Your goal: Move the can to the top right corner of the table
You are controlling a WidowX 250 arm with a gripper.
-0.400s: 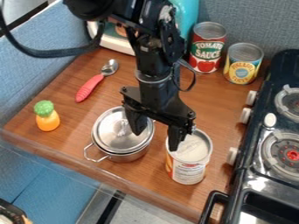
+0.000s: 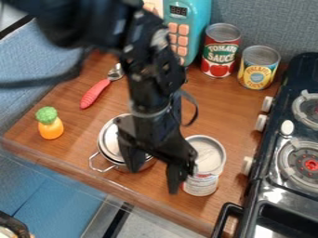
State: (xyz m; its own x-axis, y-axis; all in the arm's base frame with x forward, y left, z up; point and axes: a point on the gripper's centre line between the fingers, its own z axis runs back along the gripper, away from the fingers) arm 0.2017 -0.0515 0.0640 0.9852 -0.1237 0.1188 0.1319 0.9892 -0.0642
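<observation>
The gripper point(image 2: 154, 179) hangs open over the front of the table, its two fingers spread well apart. Its left finger is in front of the lidded metal pot, and the right one overlaps the left edge of the white-labelled can point(image 2: 208, 160). That can stands upright near the table's front right, its pale top facing up. Nothing is visible between the fingers. Whether the right finger touches the can, I cannot tell. Part of the can's left side is hidden by the gripper.
Beside the can is the metal pot point(image 2: 110, 142), partly covered by the arm. A tomato sauce can point(image 2: 219, 51) and a pineapple can point(image 2: 258, 68) stand at the back right, near a teal toy microwave point(image 2: 197, 23). A stove point(image 2: 292, 139) borders the right; a red-handled spoon point(image 2: 95, 93) and toy pineapple point(image 2: 50, 125) lie left.
The gripper has moved toward the table's front edge and slightly left, from over the pot and can to beside the can's left side. The can stands where it was.
</observation>
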